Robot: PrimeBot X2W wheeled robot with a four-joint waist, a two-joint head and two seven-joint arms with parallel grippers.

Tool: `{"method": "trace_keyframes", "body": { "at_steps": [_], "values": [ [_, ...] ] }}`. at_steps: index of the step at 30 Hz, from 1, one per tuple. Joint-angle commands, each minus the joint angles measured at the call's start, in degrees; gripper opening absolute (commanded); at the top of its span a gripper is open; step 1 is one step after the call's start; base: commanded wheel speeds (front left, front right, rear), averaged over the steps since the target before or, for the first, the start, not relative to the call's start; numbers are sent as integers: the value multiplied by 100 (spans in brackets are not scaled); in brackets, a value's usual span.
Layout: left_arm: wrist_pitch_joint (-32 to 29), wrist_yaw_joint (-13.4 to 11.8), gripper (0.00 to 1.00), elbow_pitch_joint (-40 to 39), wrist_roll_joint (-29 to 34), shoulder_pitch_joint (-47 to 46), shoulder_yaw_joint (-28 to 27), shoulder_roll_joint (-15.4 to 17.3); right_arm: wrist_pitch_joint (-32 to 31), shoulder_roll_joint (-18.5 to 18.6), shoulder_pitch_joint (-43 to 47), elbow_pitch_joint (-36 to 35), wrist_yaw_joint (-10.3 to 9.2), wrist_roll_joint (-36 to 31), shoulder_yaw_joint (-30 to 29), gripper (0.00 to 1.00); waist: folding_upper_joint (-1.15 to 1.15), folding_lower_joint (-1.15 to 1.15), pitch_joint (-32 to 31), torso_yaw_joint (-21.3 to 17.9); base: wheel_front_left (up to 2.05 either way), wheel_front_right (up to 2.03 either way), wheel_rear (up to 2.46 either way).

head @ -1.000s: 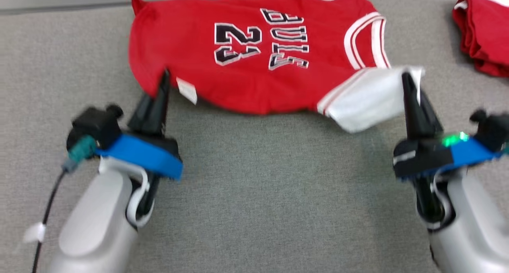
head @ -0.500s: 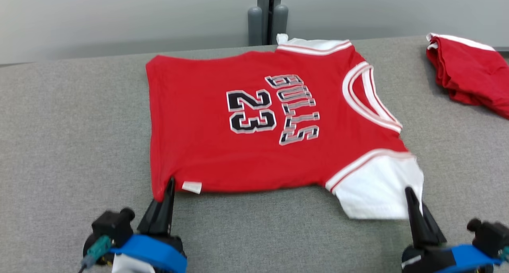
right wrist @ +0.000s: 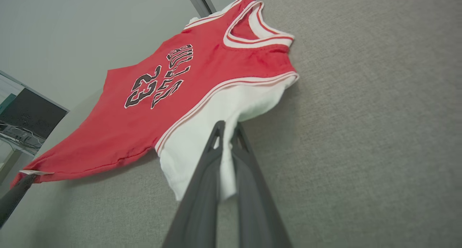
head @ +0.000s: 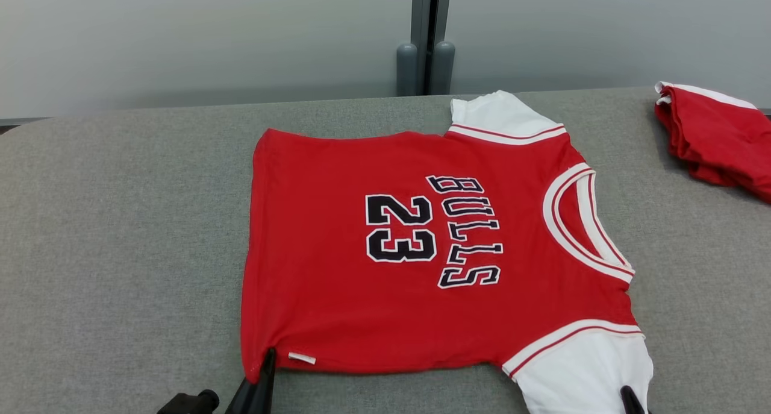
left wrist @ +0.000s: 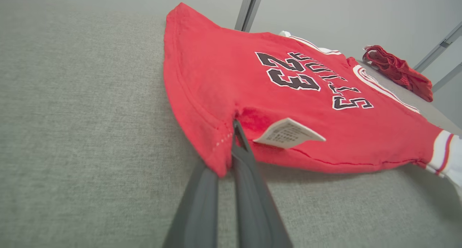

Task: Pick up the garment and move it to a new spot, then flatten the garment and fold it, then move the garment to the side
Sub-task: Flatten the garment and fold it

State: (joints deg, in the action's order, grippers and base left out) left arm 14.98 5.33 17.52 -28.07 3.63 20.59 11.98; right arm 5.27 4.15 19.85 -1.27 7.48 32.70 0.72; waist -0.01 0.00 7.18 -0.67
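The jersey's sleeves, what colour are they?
The sleeves are white, edged with a red stripe; right wrist view shows it best.

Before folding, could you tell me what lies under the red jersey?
Grey table shows round the jersey and beneath its raised near edge, which the left gripper and right gripper pinch. Anything under the flat cloth is covered.
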Motion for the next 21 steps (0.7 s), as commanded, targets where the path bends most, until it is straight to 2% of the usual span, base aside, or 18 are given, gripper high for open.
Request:
{"method": "trace_keyframes", "body": {
  "at_steps": [1,11,21],
  "values": [
    [17,-10,0,-30,14,49,-6,-12,-20,-6,83,-59,3,-43,-53,0,1,0,-8,-3,0,0,0],
    [-43,-40,0,48,-57,-24,39,-16,-297,-105,-254,-118,3,-72,-211,0,1,0,-72,-26,0,0,0],
    [-109,14,0,177,-17,-280,164,15,-428,44,-1323,537,3,-116,-386,0,1,0,-72,-23,0,0,0]
  ]
}}
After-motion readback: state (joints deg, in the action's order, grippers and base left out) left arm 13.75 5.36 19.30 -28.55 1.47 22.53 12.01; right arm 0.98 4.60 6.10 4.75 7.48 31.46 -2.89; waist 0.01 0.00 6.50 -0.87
